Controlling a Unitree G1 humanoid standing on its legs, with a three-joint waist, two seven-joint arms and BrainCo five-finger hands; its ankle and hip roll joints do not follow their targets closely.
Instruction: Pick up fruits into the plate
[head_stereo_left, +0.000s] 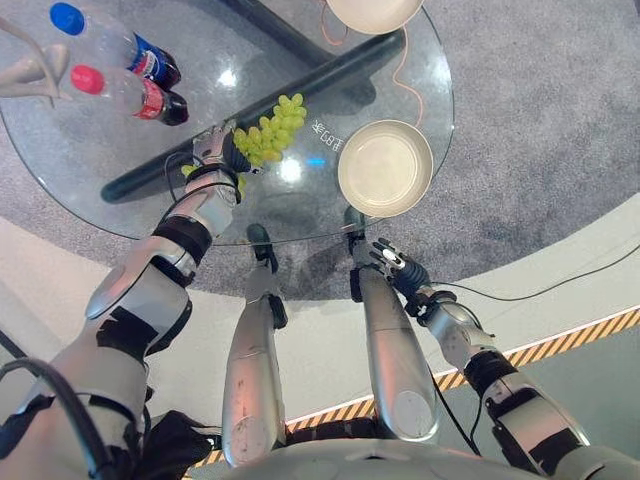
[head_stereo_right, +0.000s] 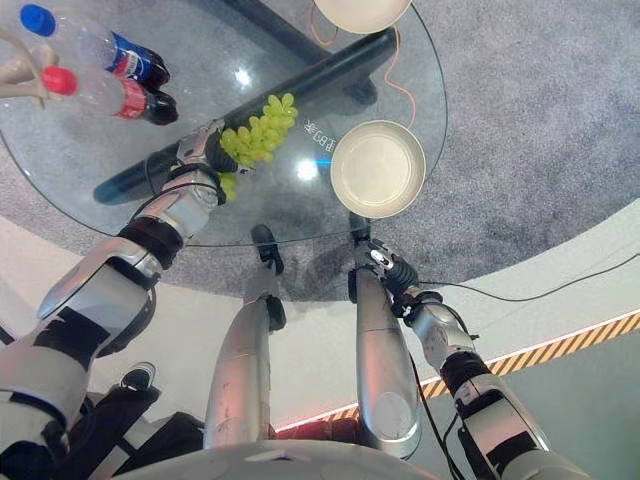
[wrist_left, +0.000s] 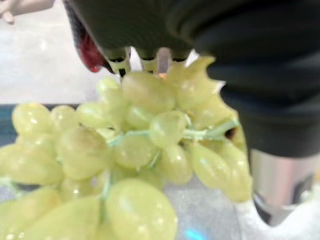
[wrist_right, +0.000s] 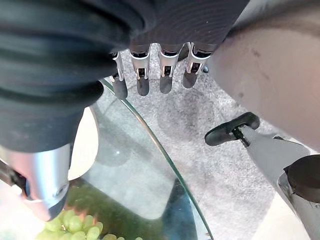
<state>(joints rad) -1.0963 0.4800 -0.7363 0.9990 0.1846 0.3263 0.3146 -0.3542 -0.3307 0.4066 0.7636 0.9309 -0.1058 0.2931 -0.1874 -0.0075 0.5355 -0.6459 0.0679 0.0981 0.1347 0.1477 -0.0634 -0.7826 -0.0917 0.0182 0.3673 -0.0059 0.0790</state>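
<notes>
On the glass table (head_stereo_left: 90, 170), left of centre: a bunch of green grapes (head_stereo_left: 272, 128), lying flat, not yet in any plate. Long axis running diagonally, from the near-left end under the left hand (head_stereo_left: 213, 148) up to the far-right tip, which points away from the robot, toward the far plate (head_stereo_left: 372, 12) rather than the near one. Near end beneath the hand, a few grapes spilling out beside the wrist. In the left wrist view, fingers (wrist_left: 121, 64) above the bunch and the thumb (wrist_left: 278, 192) at the right of the picture. Hand over the stem end, though whether it has truly clamped: hard to call, so cannot tell for sure. Bunch touching the glass, no lift visible.

Task barely under way, then. Nearer plate (head_stereo_left: 385, 168) empty, well apart to the right of the grapes; far plate at the table's back edge, bare too as far as it shows. Left to do, by this reading: close the hand on the grapes if it has not already, lift, carry right, set down in the plate.

Beyond the grapes at the far left, two bottles (head_stereo_left: 128, 94) standing on the glass. Right hand (head_stereo_left: 400, 268) hanging above table height, just outside the near rim, fingers straight, holding nothing.
</notes>
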